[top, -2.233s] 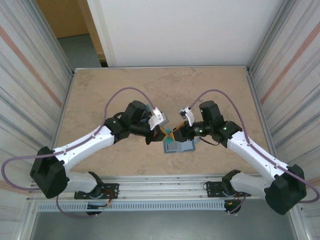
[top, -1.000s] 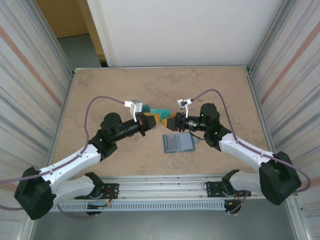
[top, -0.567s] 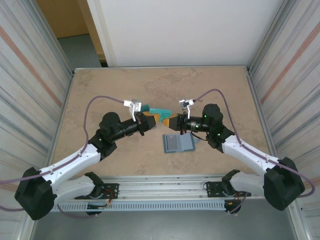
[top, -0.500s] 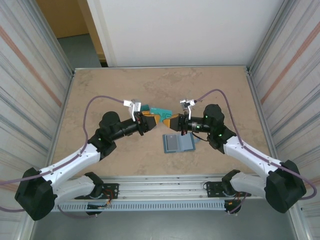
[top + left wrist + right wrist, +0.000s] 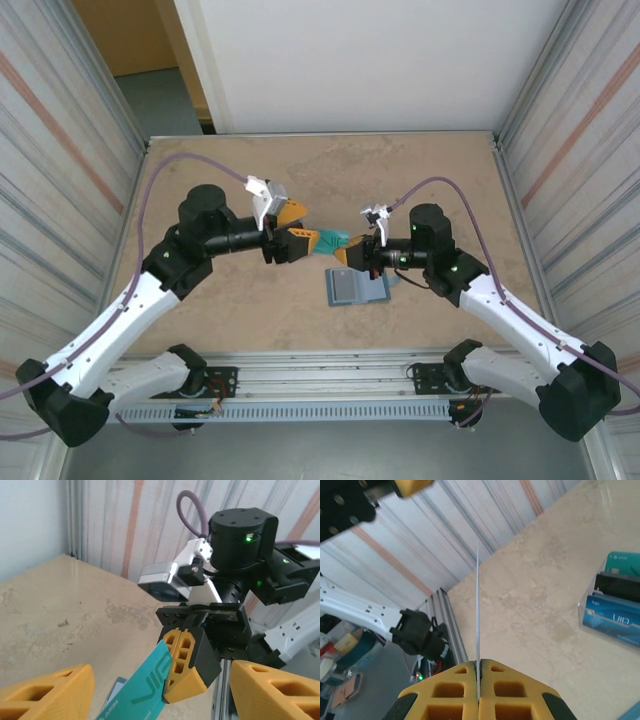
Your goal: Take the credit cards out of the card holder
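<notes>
Lying flat towards the near edge of the table (image 5: 430, 180), the steel-blue card holder (image 5: 357, 288) has bare marble on every side, with a black card (image 5: 619, 586) and a blue card (image 5: 612, 616) in a separate clear holder. Just above it the right gripper (image 5: 347, 254) pinches a teal credit card (image 5: 330, 240). The left gripper (image 5: 297, 228), clamped on that card a couple of seconds ago, now gapes beside it.

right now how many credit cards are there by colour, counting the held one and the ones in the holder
teal-green: 2, the held card in the right end effector and the slotted card in the clear card holder
black card: 1
blue card: 1, as far as I can tell
total: 4
</notes>
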`<state>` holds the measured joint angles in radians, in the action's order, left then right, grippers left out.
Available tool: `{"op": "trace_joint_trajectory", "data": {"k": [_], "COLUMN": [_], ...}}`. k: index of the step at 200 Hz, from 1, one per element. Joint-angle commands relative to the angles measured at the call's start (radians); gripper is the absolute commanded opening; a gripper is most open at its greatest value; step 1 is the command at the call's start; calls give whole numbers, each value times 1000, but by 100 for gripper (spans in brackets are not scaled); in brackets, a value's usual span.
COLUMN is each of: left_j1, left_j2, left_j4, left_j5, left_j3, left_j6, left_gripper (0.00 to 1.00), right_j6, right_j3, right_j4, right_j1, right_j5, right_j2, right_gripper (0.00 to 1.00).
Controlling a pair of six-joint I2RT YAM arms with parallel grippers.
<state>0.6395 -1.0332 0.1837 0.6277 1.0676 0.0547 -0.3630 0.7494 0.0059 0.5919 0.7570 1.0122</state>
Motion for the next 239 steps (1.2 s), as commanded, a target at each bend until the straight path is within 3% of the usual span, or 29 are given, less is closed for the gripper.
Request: {"op": "trace_joint_trajectory", "data": {"k": [1, 94, 110, 143, 171, 188, 211, 239], "left_j1": [23, 43, 43, 43, 44, 43, 24, -37], "left_j2": [-74, -332, -360, -387, -380, -364, -322, -267], "left_j4": [227, 442, 477, 511, 510, 498, 425, 304], "left_j5": [61, 122, 145, 165, 164, 128, 69, 37], "left_j3": [76, 307, 333, 351, 339, 318, 259, 165], "left_j6": [-176, -288, -313, -337, -357, -377, -388, -392], "left_gripper": [70, 58, 50, 21, 5, 0, 0, 0], "right_j6": [56, 93, 96, 104, 103, 102, 98, 82], "right_j3": [40, 57, 59, 57, 56, 54, 54, 56], "right_j4": [-75, -107, -108, -114, -121, -127, -139, -160], "right_j1": [5, 13, 14, 17, 17, 15, 9, 1], "right_j5": [20, 73, 74, 71, 50, 18, -19, -120], "right_j2": [-16, -14, -15, -16, -17, -16, -48, -56], "right_gripper": [0, 0, 0, 0, 1, 10, 47, 60]}}
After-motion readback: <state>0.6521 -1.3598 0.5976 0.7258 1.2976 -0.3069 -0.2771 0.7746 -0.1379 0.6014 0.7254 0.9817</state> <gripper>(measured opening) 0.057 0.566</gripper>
